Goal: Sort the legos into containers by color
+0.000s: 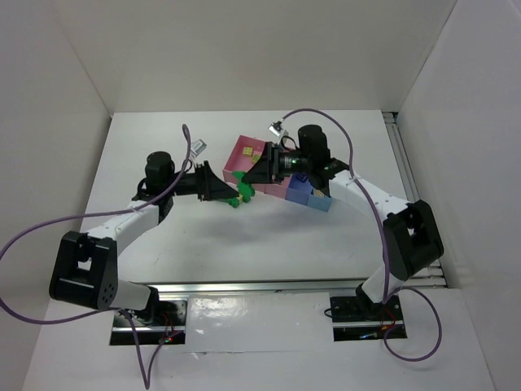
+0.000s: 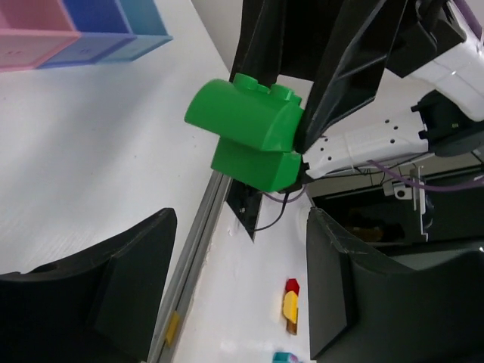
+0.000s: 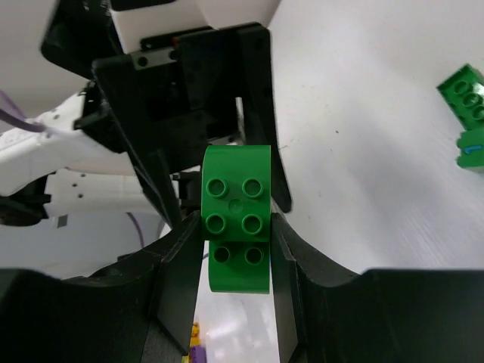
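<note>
My right gripper (image 3: 236, 240) is shut on a dark green rounded lego (image 3: 236, 189), studs toward its camera. In the top view the right gripper (image 1: 247, 183) holds this lego (image 1: 241, 189) just in front of the pink container (image 1: 241, 147). My left gripper (image 1: 228, 192) is open and empty, facing the held lego (image 2: 249, 140) from close by; its fingers (image 2: 113, 295) stand wide apart. Another green lego (image 1: 234, 203) lies on the table below; it also shows in the right wrist view (image 3: 463, 89). Lime-yellow legos (image 1: 247, 151) lie in the pink container.
The joined bins run from pink to blue (image 1: 303, 192) and light blue (image 1: 321, 203), and show in the left wrist view (image 2: 91, 30). A metal rail (image 2: 193, 257) marks the table's near edge. Small red and yellow pieces (image 2: 291, 302) lie beyond it.
</note>
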`<state>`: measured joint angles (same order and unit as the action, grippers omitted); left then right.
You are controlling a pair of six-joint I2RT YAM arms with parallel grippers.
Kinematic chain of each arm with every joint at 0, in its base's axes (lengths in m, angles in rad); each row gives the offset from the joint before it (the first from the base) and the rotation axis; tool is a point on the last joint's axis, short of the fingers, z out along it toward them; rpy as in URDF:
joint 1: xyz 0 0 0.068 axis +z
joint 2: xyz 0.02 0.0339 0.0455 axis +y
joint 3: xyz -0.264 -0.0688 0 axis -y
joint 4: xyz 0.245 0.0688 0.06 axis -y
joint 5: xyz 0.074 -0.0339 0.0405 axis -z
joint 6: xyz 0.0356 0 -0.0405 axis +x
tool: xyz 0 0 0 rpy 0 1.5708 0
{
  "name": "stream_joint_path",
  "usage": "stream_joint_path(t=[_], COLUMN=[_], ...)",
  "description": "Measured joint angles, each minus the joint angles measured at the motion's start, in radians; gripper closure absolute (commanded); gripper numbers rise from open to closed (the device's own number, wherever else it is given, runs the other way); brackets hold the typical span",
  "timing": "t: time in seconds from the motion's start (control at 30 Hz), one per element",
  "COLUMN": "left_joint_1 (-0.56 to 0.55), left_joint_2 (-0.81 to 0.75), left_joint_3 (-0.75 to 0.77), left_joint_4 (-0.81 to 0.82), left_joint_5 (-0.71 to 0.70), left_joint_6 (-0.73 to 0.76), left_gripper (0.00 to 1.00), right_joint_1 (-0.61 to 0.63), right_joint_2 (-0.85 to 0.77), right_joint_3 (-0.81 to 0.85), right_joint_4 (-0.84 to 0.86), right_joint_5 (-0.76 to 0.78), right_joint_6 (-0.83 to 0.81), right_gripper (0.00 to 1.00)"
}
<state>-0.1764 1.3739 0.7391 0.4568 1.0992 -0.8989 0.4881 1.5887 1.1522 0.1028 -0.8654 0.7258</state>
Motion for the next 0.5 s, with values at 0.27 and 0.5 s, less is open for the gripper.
stream_joint_path(t=[0.27,0.5], left_joint_1=[-0.029,-0.029], left_joint_2=[0.061,0.08], left_joint_3=[0.0,0.0], left_joint_4=[0.175,0.306], left_joint_5=[0.027,0.042], left_joint_6=[-0.076,-0.154], left_gripper=[0.28,0.3], right_joint_1=[0.0,0.0], right_joint_2=[0.0,0.002], right_joint_3=[-0.001,-0.001], right_joint_4=[0.099,0.141], right_joint_5=[-0.061,-0.082], right_joint_6=[0.101,0.131], right_gripper=[0.74,0.74])
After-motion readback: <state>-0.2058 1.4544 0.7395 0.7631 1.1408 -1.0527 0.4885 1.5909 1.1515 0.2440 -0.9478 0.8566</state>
